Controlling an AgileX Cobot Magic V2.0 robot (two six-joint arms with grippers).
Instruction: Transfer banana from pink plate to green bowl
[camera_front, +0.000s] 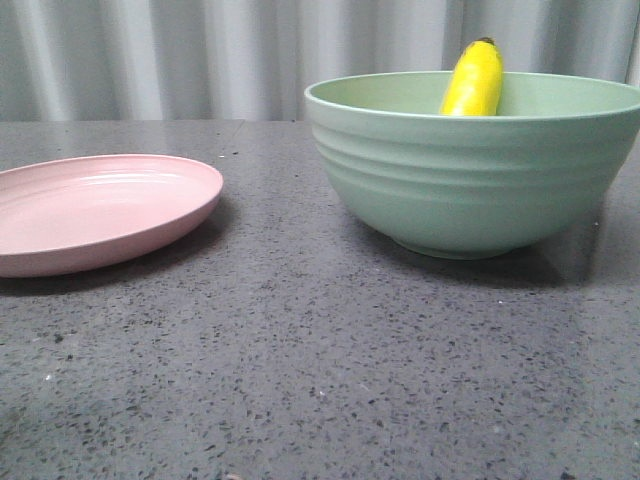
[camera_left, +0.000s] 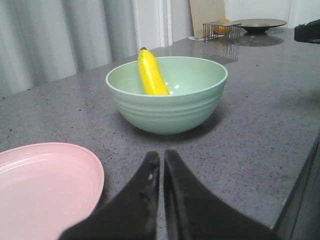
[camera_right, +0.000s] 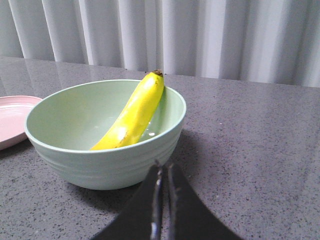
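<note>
The banana (camera_front: 473, 80) is in the green bowl (camera_front: 470, 180), leaning against its wall with the dark tip poking above the rim. The pink plate (camera_front: 95, 212) sits bare on the tabletop (camera_front: 300, 380). Left claw (camera_left: 161, 165) clenched, right claw (camera_right: 163, 172) clenched, both holding nothing.

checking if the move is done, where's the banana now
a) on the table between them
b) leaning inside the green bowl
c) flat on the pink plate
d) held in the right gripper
b: the banana leans against the green bowl wall, tip above the rim.
</note>
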